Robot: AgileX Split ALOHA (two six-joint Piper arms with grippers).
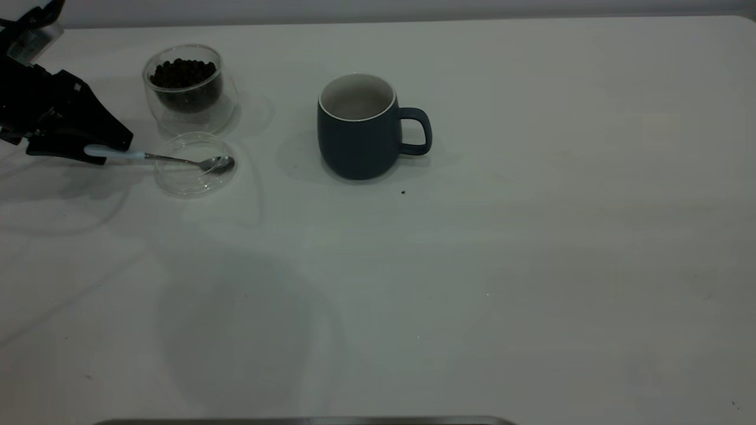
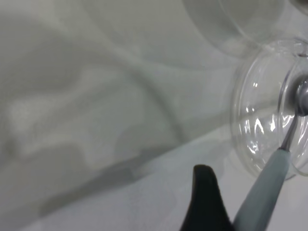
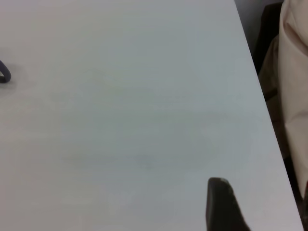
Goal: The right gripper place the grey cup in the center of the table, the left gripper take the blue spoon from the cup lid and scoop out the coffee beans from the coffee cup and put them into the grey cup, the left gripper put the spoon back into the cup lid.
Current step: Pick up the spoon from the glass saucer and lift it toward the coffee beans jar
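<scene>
Pale-blue handle of the blue spoon (image 1: 159, 157) is held by the left gripper (image 1: 97, 150), bowl resting in the cup lid (image 1: 192, 180) at 9 o'clock of the grey cup (image 1: 360, 127). Spoon should be kept level. Right gripper's fingers are about half open.

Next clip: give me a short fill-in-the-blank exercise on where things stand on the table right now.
1. The blue spoon has its metal bowl resting in the ____.
2. The left claw is at the spoon's ____ end.
3. The coffee beans sit in the clear ____.
4. The grey cup stands upright, its handle pointing away from the ____ claw.

Missing words: cup lid; handle; coffee cup; left
</scene>
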